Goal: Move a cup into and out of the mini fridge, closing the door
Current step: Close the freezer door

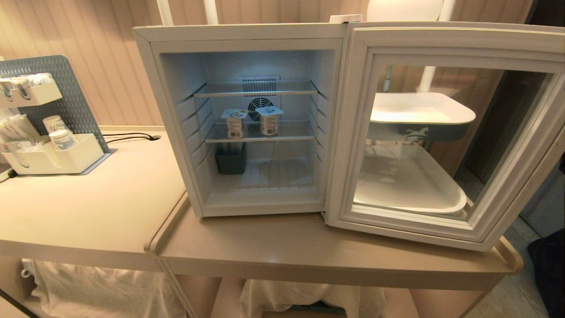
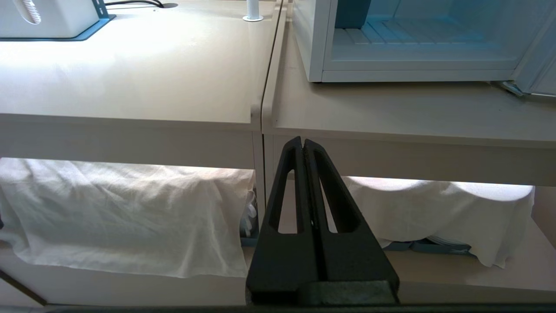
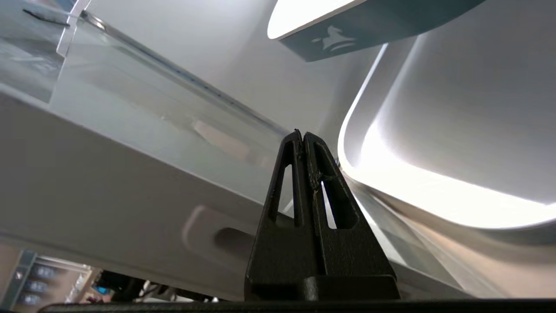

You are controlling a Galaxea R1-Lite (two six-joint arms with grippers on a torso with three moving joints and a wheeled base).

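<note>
Head view takes in the whole mini fridge (image 1: 247,119) on a beige counter (image 1: 309,247), its door (image 1: 446,132) swung wide open toward three o'clock; neither arm shows here. Two white cups (image 1: 235,123) (image 1: 269,120) stand side by side on the middle glass shelf (image 1: 260,137), near the back fan at twelve o'clock, and a dark bin (image 1: 231,160) sits on the fridge floor at about seven o'clock beneath them. The upper shelf holds nothing visible. At nine o'clock of the fridge a white organiser (image 1: 53,157) on a grey pegboard stand holds cups and packets.

Only the left wrist view shows the left gripper (image 2: 303,141), pressed together and empty, hanging low before the counter edge, well apart from the fridge. It also shows white cloth (image 2: 126,213) draped on the shelf under the counters.

Only the right wrist view shows the right gripper (image 3: 302,134), likewise pressed together and empty, its tip close against the outer face of the door beside the glass, through which white trays (image 3: 434,174) appear.
</note>
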